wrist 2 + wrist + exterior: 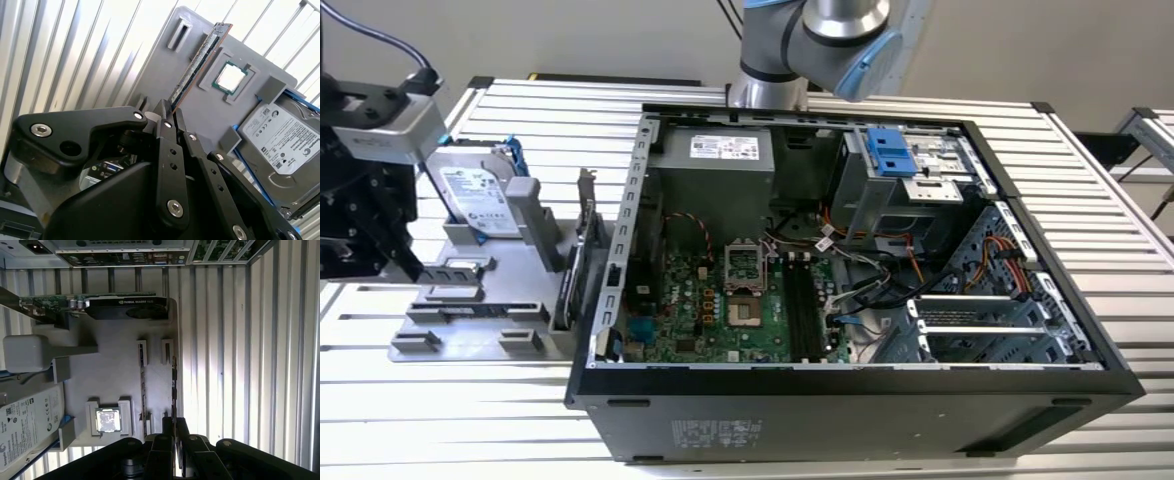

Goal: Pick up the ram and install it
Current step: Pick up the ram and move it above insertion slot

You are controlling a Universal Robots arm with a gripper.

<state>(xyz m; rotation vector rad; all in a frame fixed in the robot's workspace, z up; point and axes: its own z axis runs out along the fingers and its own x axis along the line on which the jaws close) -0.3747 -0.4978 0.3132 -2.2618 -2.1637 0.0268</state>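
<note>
A robotics lab bench: slatted aluminium table (454, 430), opened computer case (854, 400), grey parts fixture (467, 312) beside it.

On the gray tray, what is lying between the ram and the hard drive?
The small square processor chip, seated in its holder, lies between the ram and the hard drive. Both wrist views show this.

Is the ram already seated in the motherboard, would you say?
No, the ram is held in the gripper, above the gray tray.
</note>
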